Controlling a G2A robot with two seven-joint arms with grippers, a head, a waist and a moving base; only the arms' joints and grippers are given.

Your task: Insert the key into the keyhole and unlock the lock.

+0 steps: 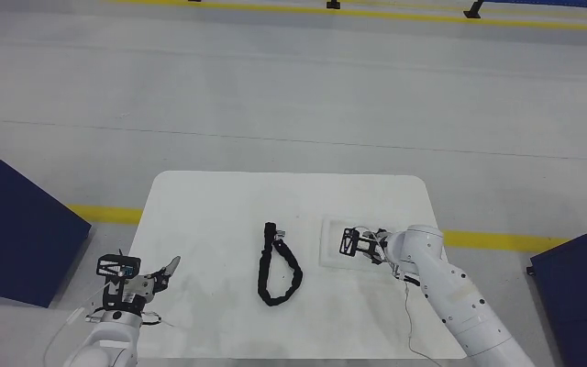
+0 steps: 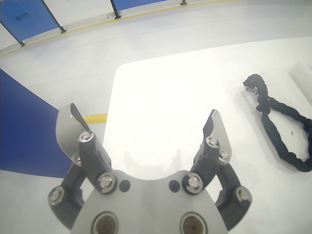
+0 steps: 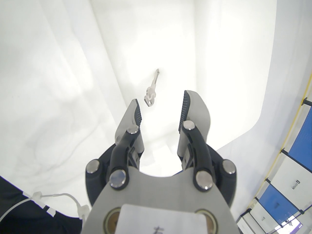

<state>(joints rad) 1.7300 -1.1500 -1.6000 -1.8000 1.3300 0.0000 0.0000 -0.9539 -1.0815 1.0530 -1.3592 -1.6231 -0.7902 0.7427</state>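
Left gripper (image 2: 143, 113): jaws wide, holding nothing, over the near left part of the table (image 1: 211, 211). Lock (image 2: 261, 90): black chain loop lying mid-table, well apart from both arms. Right gripper (image 3: 160, 97): part-open inside the white tray (image 1: 332, 240), with the key (image 3: 151, 93) lying just ahead of its fingertips. I judge the pickup is the step in hand. I would centre on the key's head and close squarely, leaving the blade protruding straight.

Key (image 3: 151, 93) lies in tray (image 1: 329, 244), right of lock (image 1: 270, 240) (mid table (image 1: 206, 216)).
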